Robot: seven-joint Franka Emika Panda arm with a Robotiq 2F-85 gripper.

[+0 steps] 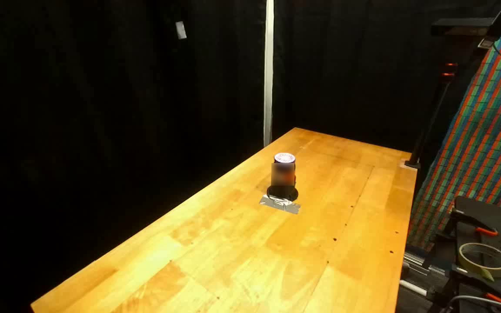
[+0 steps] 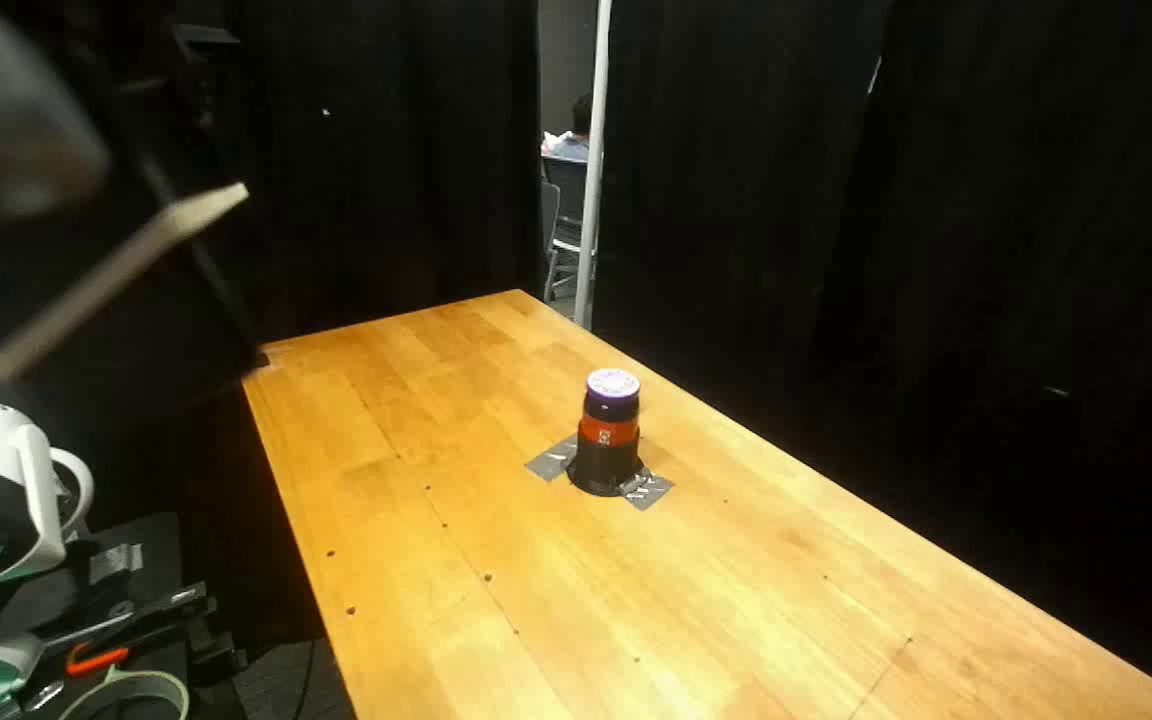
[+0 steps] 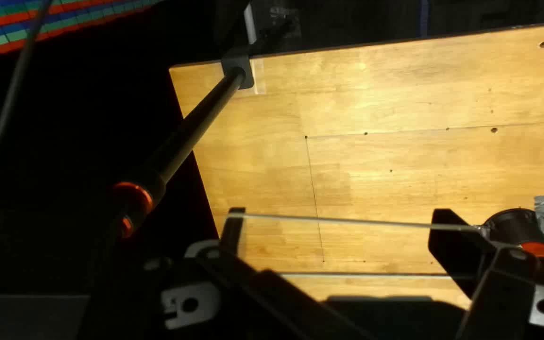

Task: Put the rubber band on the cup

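the end effector (image 3: 339, 223) has its fingers well apart, with the rubber band (image 3: 371, 222) stretched across them; two straight strands span the gap, so we judge that the loop passes around both fingers. the cup (image 2: 608, 430) stands upright on the worktop (image 2: 436, 400), with grey tape (image 2: 550, 461) on two sides of its black foot. in the wrist view we find it near the right edge, partly hidden behind the end effector; it is not between the fingers, and the band is not yet on it.

step in hand, as we judge it: carry the loaded band over the cup.

1. during travel, we hold the spread constant; bringing the fingers together here could slacken the loop and drop it.
2. we stay above the height of the cup and centre its pale top between the strands.
3. we set the fingers pointing straight down, so that the loop will arrive level.
4. we lower slowly, one finger on each side of the cup. caution: a fingertip landing on the top could shift the cup or pull the tape.
5. with the loop below the top edge, we ease the fingers inward until the band bears on the wall, then withdraw upward.
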